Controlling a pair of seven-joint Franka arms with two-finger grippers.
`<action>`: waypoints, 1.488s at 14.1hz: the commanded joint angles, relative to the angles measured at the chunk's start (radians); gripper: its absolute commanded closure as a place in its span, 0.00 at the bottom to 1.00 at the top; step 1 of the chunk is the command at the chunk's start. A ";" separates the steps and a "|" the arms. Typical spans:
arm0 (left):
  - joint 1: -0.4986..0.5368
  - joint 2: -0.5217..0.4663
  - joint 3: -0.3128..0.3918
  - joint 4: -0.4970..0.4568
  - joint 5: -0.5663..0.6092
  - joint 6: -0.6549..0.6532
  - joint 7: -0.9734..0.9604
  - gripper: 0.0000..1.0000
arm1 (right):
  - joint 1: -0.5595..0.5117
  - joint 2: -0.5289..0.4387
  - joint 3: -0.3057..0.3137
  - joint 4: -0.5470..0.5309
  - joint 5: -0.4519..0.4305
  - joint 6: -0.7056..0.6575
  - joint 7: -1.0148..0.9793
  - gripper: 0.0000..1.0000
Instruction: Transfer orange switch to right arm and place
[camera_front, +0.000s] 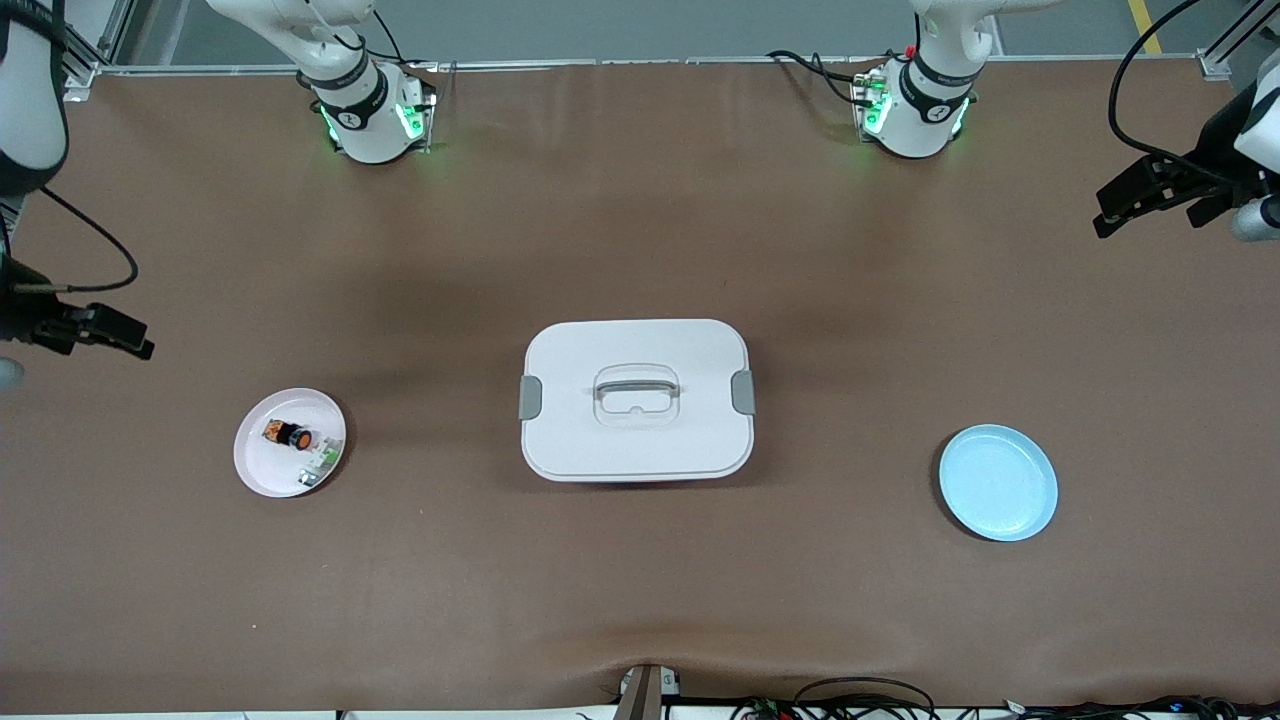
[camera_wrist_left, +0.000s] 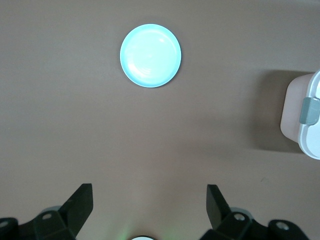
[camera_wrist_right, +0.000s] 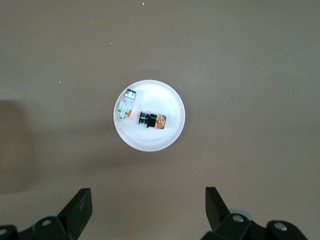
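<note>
The orange switch (camera_front: 288, 435), a stubby black cylinder with an orange end, lies on its side on a small pink plate (camera_front: 262, 465) toward the right arm's end of the table. It also shows in the right wrist view (camera_wrist_right: 152, 120), on the plate (camera_wrist_right: 165, 97). A small white-and-green component (camera_front: 320, 463) lies beside it on the same plate. My right gripper (camera_wrist_right: 148, 191) (camera_front: 125, 335) is open and empty, up in the air over bare table near that plate. My left gripper (camera_wrist_left: 148, 190) is open and empty, high over the table's left-arm end (camera_front: 1125, 205).
A white lidded box (camera_front: 637, 400) with a grey handle and grey side clips stands mid-table; its edge shows in the left wrist view (camera_wrist_left: 305, 117). A light blue plate (camera_front: 998, 482) lies toward the left arm's end, also seen in the left wrist view (camera_wrist_left: 150, 55).
</note>
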 joint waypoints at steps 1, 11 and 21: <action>0.005 -0.011 -0.003 -0.004 0.014 -0.011 -0.006 0.00 | 0.007 -0.096 0.001 -0.107 -0.011 0.007 0.047 0.00; 0.002 -0.007 -0.009 0.003 0.012 -0.010 -0.006 0.00 | 0.001 -0.245 -0.007 -0.252 -0.011 0.084 0.001 0.00; 0.004 -0.009 -0.005 0.007 0.003 -0.011 0.002 0.00 | 0.023 -0.196 -0.001 -0.052 -0.013 -0.044 0.003 0.00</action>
